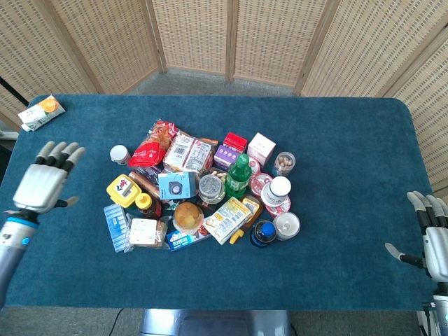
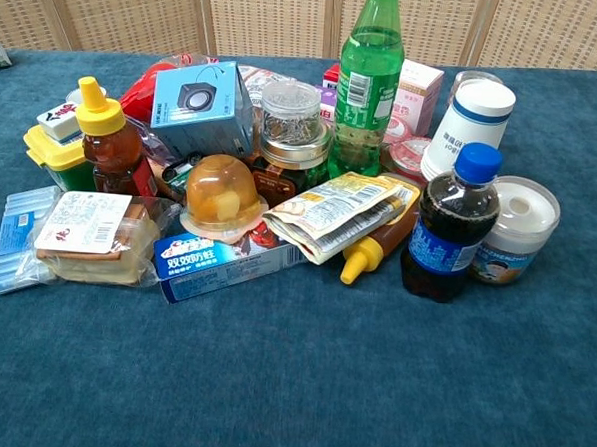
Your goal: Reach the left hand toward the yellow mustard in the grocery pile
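Observation:
The yellow mustard bottle [image 1: 248, 213] lies on its side in the front of the grocery pile, its nozzle toward the table's front edge. A printed pouch [image 2: 331, 213] partly covers the mustard bottle [image 2: 376, 243], and a dark cola bottle [image 2: 449, 223] stands just right of it. My left hand [image 1: 43, 183] hovers over the table's left side with fingers spread, holding nothing, well left of the pile. At the far right edge my right hand [image 1: 432, 241] rests open and empty. Neither hand shows in the chest view.
Between my left hand and the mustard stand a honey bottle [image 1: 145, 204], a yellow-lidded box [image 1: 123, 190], a wrapped sandwich [image 1: 145, 232] and a blue box [image 1: 176, 185]. A tall green bottle [image 1: 238, 176] rises mid-pile. A juice carton [image 1: 40, 112] lies at the far left corner.

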Tool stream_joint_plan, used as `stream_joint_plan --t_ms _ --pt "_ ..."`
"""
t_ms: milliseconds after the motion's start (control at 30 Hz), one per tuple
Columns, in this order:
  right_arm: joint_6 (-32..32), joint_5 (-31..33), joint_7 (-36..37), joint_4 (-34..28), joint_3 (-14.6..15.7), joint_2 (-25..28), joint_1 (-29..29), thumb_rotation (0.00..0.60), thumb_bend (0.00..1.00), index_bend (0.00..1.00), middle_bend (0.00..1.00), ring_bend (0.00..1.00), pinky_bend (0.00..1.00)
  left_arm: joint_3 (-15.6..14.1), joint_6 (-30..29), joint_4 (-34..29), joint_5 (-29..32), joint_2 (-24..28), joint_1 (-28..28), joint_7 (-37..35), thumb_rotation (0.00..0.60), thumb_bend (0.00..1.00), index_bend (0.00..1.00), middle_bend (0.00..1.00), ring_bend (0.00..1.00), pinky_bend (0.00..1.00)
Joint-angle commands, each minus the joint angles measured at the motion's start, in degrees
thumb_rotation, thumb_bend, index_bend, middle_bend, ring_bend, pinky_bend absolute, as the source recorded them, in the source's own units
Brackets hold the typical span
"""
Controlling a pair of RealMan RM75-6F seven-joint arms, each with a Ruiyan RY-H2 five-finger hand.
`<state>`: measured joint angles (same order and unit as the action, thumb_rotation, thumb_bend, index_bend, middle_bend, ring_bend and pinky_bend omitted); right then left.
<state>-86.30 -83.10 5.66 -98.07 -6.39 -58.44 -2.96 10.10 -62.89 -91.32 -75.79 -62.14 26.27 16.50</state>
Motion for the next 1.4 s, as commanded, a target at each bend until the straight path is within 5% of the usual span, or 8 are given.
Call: stream_joint_plan --t_ms 33,1200,1400 --pt "0.02 -0.17 0.24 0.08 0.05 0.1 0.0 0.6 0.0 0.0 0.0 0.0 0.0 0.35 1.93 0.79 1.75 -2.73 2.17 2.46 0.6 0.0 0.09 0.0 0.0 0.0" --pt "-0.15 -0.05 3.05 0.27 -0.18 0.97 0.21 0.6 0.0 0.0 0.0 0.0 0.0 -1.06 3.65 1.88 8.18 -9.57 8.24 10.73 0.6 0.0 0.19 0.0 0.0 0.0" --pt "-0.04 0.01 2.91 0.28 -0.17 0.9 0.16 0.6 0.0 0.0 0.0 0.0 0.0 -1.4 3.68 2.05 8.52 -10.06 8.8 11.28 0.6 0.12 0.19 0.0 0.0 0.0"
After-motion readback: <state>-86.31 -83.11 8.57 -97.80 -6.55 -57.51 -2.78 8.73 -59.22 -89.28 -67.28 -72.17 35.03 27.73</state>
